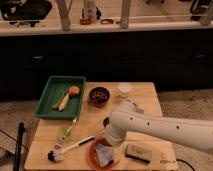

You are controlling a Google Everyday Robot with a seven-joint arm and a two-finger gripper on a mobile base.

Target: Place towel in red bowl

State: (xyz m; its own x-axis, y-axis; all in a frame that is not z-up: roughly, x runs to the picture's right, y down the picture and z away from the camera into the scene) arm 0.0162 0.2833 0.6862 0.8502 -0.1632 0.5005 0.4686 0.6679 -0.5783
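While the gripper [107,141] hangs over the red bowl [93,156] near the table's [150,100] front edge, finger state hidden, towel [104,156] inside bowl, green tray [50,95] holding food.

The single camera looks down from above and behind the arm, facing across the wooden table [145,95] toward a dark cabinet wall. All four table edges sit in frame, the near edge at the bottom. The gripper [106,146] hangs over the red bowl, largely hidden behind the white arm [165,127].
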